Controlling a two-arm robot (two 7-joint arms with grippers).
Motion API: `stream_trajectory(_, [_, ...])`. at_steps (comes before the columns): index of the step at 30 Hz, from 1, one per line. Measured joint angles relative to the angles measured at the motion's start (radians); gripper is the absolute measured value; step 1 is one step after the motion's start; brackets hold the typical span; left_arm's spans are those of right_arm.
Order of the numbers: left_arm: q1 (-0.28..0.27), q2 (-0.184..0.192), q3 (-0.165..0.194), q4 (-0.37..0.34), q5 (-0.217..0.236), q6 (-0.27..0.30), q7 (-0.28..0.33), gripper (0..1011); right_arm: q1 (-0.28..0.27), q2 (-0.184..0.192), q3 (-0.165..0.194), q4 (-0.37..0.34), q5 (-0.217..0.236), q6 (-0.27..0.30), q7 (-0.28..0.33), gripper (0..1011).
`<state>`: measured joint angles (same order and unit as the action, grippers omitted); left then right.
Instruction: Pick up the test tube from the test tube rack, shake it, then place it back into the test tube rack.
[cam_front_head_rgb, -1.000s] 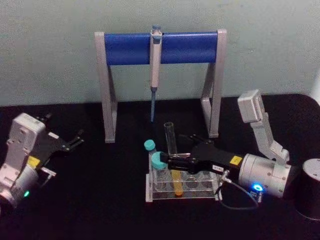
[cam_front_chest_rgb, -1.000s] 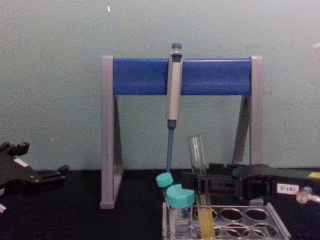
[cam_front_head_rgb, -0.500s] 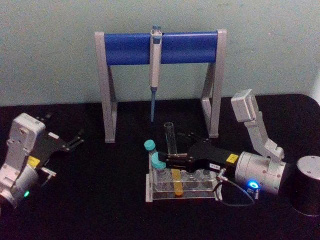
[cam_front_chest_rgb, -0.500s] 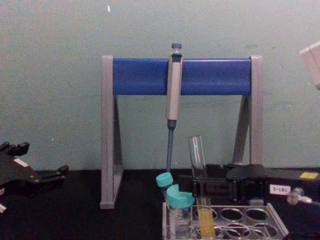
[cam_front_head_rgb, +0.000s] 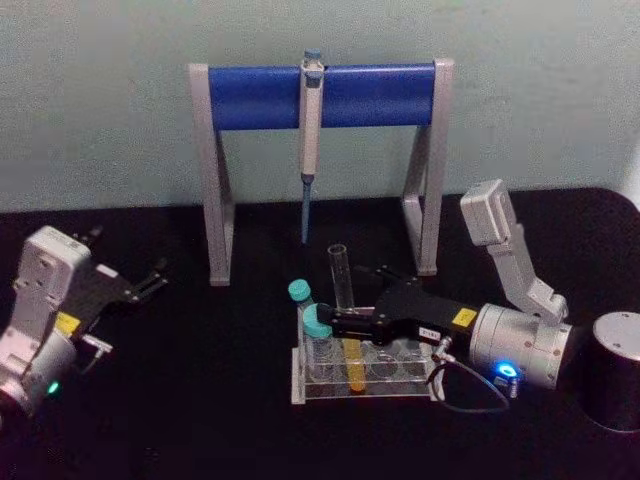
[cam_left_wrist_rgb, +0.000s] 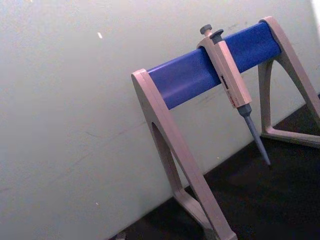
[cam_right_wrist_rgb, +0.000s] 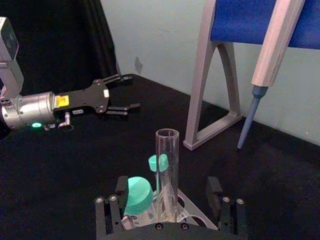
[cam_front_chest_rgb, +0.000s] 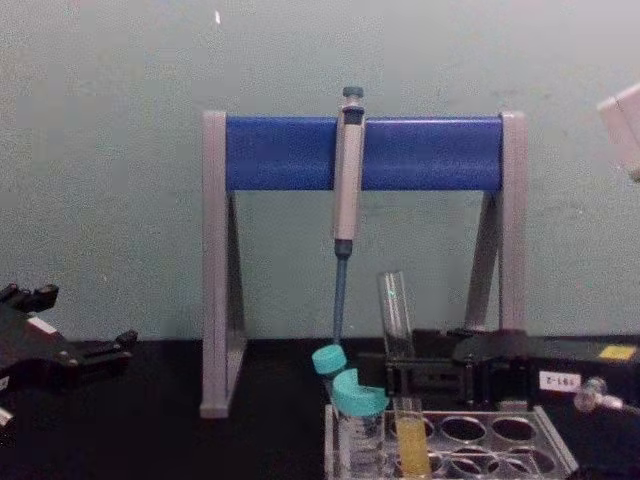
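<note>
The test tube (cam_front_head_rgb: 339, 278) stands upright in the clear test tube rack (cam_front_head_rgb: 400, 388), with yellow-orange liquid (cam_front_chest_rgb: 411, 446) at its bottom. My right gripper (cam_front_head_rgb: 346, 300) reaches in from the right at mid-height of the tube. It is open, with one finger on each side of the glass (cam_right_wrist_rgb: 167, 170) and a gap on both sides. The chest view shows the tube (cam_front_chest_rgb: 395, 312) rising above the rack (cam_front_chest_rgb: 545, 440) and the black gripper (cam_front_chest_rgb: 396, 372). My left gripper (cam_front_head_rgb: 148, 280) is held open above the table at the far left, also seen as the left gripper (cam_right_wrist_rgb: 122, 92).
Two teal-capped vials (cam_front_head_rgb: 318, 322) lean in the rack's left end, close to my right gripper. Behind stands a grey-legged stand with a blue crossbar (cam_front_head_rgb: 320, 97) holding a pipette (cam_front_head_rgb: 309, 150). A dark cylinder (cam_front_head_rgb: 618, 368) sits at the far right.
My right arm has shifted slightly left and its wrist has tilted. The front teal-capped vial leans as before. The test tube stays in the rack; the left arm is still.
</note>
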<state>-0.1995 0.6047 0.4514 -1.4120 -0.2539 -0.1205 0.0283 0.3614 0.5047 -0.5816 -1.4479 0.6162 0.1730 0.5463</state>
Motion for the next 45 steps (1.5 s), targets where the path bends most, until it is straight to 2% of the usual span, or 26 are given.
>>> stream_trajectory(4, [0.0,0.0,0.0,0.0,0.0,0.0,0.0,1001,0.0,0.0,0.0,0.0,0.001,0.0,0.0,960])
stream_trajectory(7, [0.0,0.0,0.0,0.0,0.0,0.0,0.0,1001,0.0,0.0,0.001,0.0,0.002,0.001,-0.001,891])
stream_trajectory(9, [0.0,0.0,0.0,0.0,0.0,0.0,0.0,1001,0.0,0.0,0.001,0.0,0.002,0.001,-0.001,811])
stream_trajectory(12, [0.0,0.0,0.0,0.0,0.0,0.0,0.0,1001,-0.001,0.0,0.001,0.0,0.003,0.001,-0.001,756])
stream_trajectory(27, [0.0,0.0,0.0,0.0,0.0,0.0,0.0,1001,-0.001,0.0,0.002,-0.001,0.005,0.002,-0.001,248])
stream_trajectory(30, [0.0,0.0,0.0,0.0,0.0,0.0,0.0,1001,-0.001,0.0,0.002,-0.002,0.006,0.002,-0.001,221])
stream_trajectory(45, [0.0,0.0,0.0,0.0,0.0,0.0,0.0,1001,-0.001,0.0,0.002,-0.001,0.006,0.002,-0.001,221])
